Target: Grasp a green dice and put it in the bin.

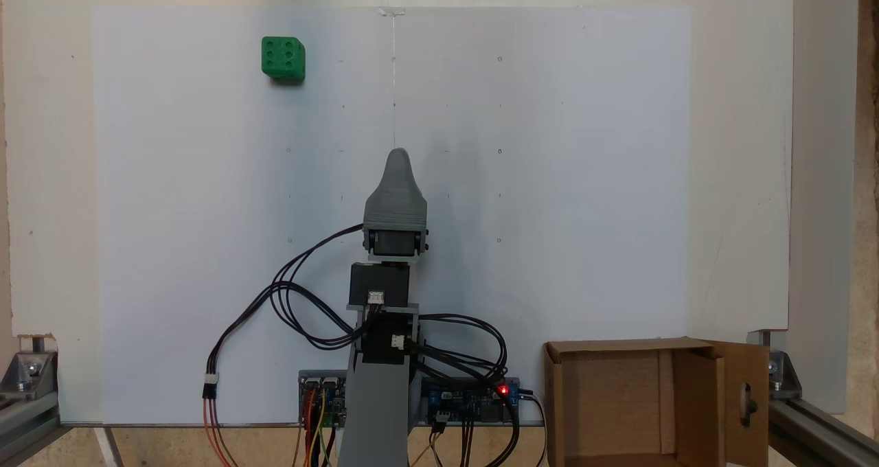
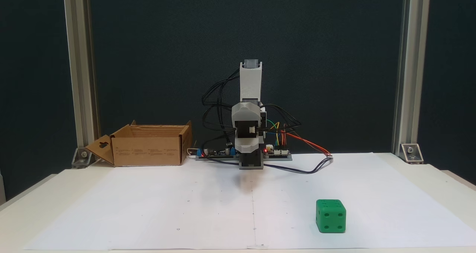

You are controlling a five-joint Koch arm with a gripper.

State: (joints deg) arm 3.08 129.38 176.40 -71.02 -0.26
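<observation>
In the fixed view from above, going left to right, the green dice (image 1: 283, 58) sits alone on the white paper sheet (image 1: 549, 144), at about eleven o'clock from the arm, well apart from it, with a six-pip face turned up. At the middle, the arm rises from the bottom edge and ends in the gripper (image 1: 397, 156), a grey tapered shape pointing toward twelve o'clock. The jaws lie one over the other here, so only one tip shows, and it cannot be told whether they are parted or closed. Black cables (image 1: 302, 295) loop off the arm at nine o'clock, and circuit boards (image 1: 474, 398) with a red light sit at its base. At about four o'clock from the gripper stands the bin (image 1: 618, 402), a brown cardboard box open at the top, its slotted flap folded out on the right.

In the fixed view from the front, the bin (image 2: 145, 150) stands at the left, at nine o'clock from the arm's base. The folded arm (image 2: 250, 134) is at the centre. The green dice (image 2: 330, 215) rests on the paper at about four o'clock from it, nearer the camera, touching nothing else.
</observation>
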